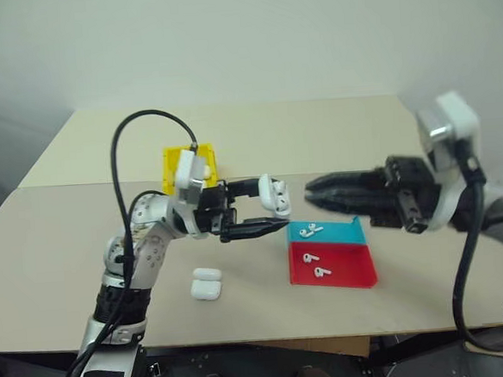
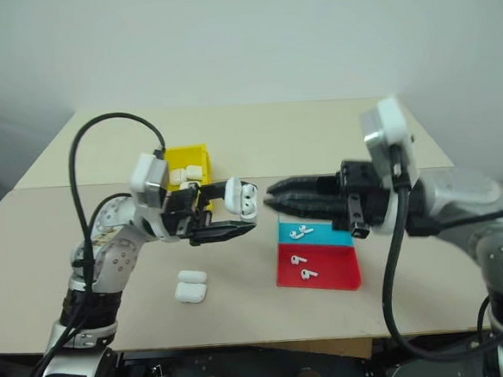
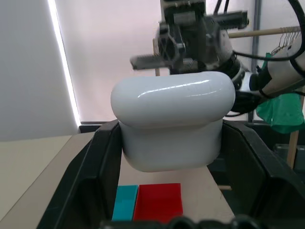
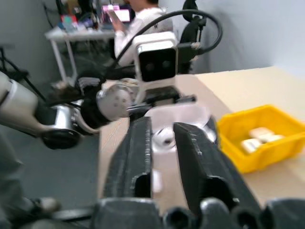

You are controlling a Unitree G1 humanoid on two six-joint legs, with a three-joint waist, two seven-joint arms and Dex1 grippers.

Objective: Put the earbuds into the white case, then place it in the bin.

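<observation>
Case: we are holding the white case [image 1: 275, 195] up in the air over the middle of the table [image 1: 334, 131], lid open, with both earbuds already in.
Left gripper: our left gripper [image 1: 267, 206] is squeezing the case between its two fingers.
Right gripper: our right gripper [image 1: 314, 191] is pointing at the case, just beside it; its fingers are close together, with no earbud between them.
Earbuds: more earbuds [image 1: 311, 229] are lying on the teal tray [image 1: 341, 231] and red tray [image 1: 352, 268] near the front edge.
Bin: the bin [image 2: 186, 158] is waiting behind the left arm, with cases inside.
In the way: one more case is lying open near the front edge, away from our path.
</observation>
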